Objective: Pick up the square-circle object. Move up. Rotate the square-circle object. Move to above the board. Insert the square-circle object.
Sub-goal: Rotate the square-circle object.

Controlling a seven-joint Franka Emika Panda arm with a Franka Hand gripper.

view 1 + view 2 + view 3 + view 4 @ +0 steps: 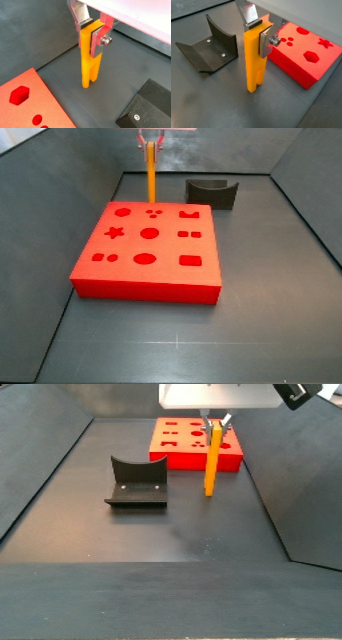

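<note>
The square-circle object [88, 55] [254, 60] is a long orange-yellow peg standing upright, its top clamped between my fingers. My gripper [91, 31] [258, 31] is shut on it. In both side views the peg [151, 178] [210, 459] stands on the floor, between the board and the dark holder. The board [147, 248] [190, 439] is a flat red block with shaped holes on top; it also shows in both wrist views as the board [23, 102] [308, 57], beside and below the peg. The peg's lower end is not over the board.
A dark grey curved holder [213, 191] [136, 481] [208, 47] stands on the floor near the board. Dark walls enclose the floor on three sides in both side views.
</note>
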